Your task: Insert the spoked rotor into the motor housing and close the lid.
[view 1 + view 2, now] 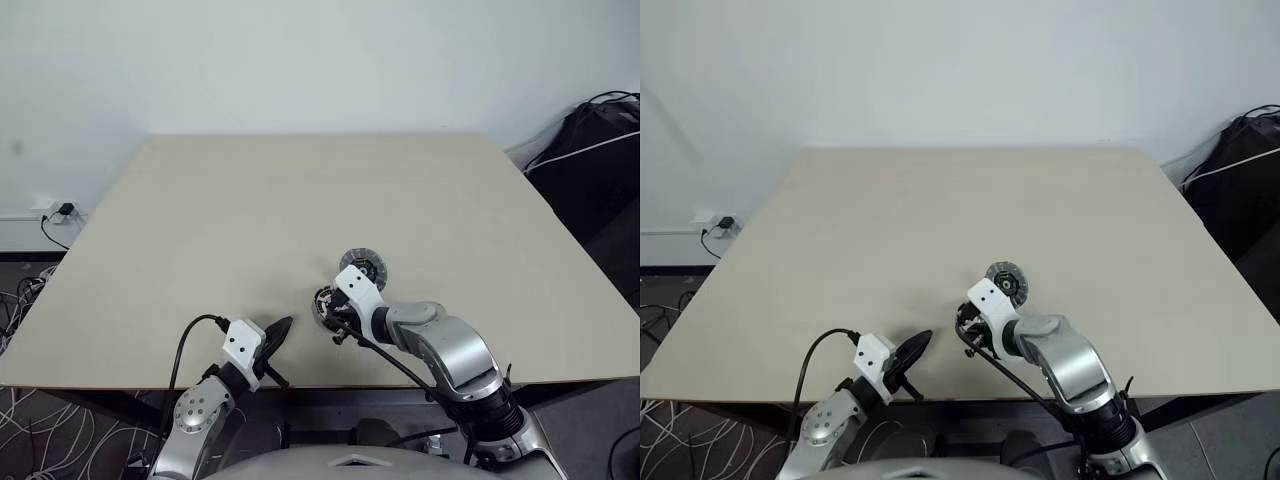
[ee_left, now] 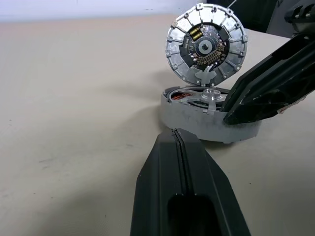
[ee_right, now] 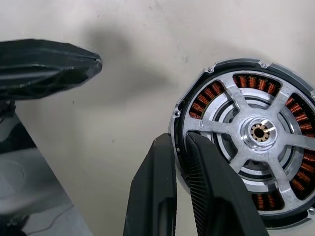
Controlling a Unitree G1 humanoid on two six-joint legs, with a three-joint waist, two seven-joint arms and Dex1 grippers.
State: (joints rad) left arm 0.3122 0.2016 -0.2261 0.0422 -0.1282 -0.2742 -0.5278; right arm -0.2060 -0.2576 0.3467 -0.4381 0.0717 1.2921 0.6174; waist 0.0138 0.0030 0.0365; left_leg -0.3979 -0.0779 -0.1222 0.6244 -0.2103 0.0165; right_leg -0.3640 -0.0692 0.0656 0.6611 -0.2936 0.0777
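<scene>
The spoked rotor sits in the motor housing, and copper windings show between its spokes. My right gripper is shut on the rotor's dark rim, one finger outside it and one inside. In the head view this gripper points down at the housing near the table's front edge. The lid is just behind the housing, its ribbed edge and dark centre facing my left gripper. My left gripper is shut and empty, a short way left of the housing, its tips pointing at it.
The beige table is bare beyond the parts. Its front edge runs just below both grippers. A black bag sits off the table's right side. Cables and a wall socket are on the left.
</scene>
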